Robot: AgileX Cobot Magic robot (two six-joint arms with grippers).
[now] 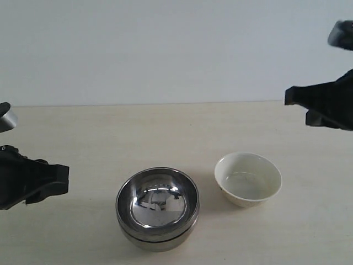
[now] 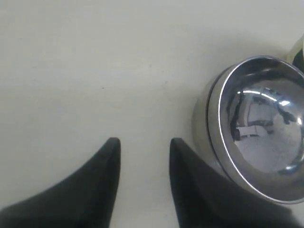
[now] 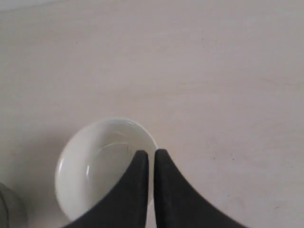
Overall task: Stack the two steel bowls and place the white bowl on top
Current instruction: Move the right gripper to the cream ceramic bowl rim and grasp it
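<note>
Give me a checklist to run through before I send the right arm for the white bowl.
1. Are the steel bowls nested: ok, two rims show, one inside the other.
2. Is the white bowl upright on the table, apart from the stack: ok.
3. Is the white bowl empty: ok.
4. Is the right gripper open for a rim grasp: not ok, its fingers are nearly closed on nothing.
5. Is the left gripper clear of the stack: ok, it is open and holds nothing.
</note>
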